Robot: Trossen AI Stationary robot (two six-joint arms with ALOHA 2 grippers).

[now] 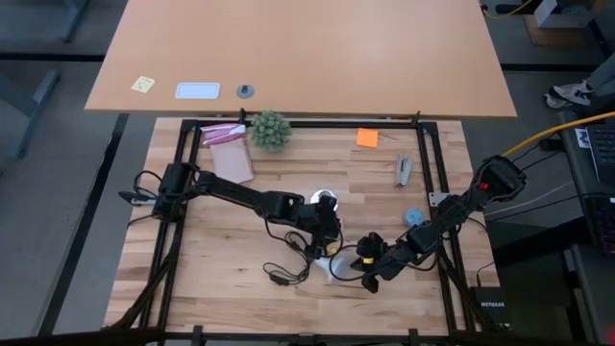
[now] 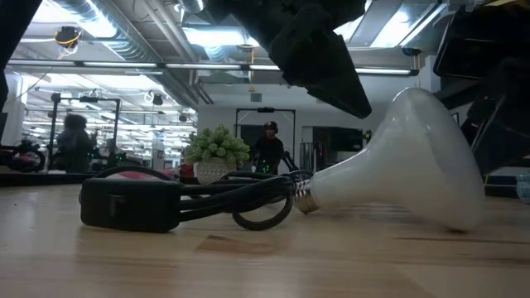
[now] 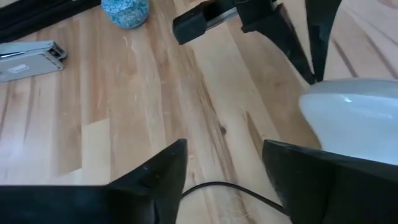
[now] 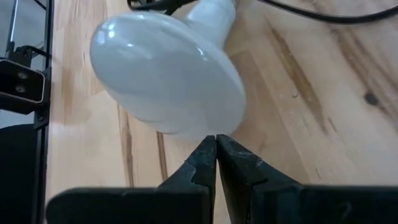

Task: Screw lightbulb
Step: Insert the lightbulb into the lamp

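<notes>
Wooden table (image 1: 221, 279) bears the lightbulb (image 2: 406, 161); left gripper (image 3: 224, 165) spread, right gripper (image 4: 216, 155) closed empty.

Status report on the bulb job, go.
Left gripper open beside the lightbulb, holding nothing. Right gripper shut at its dome. Bulb lying on its side on the table, black cord at its base.

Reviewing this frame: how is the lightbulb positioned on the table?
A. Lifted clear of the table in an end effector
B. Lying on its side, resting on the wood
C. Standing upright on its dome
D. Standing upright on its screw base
B: in the low view the lightbulb lies tilted on its side on the table, dome edge and screw base down, with no end effector gripping it.
</notes>
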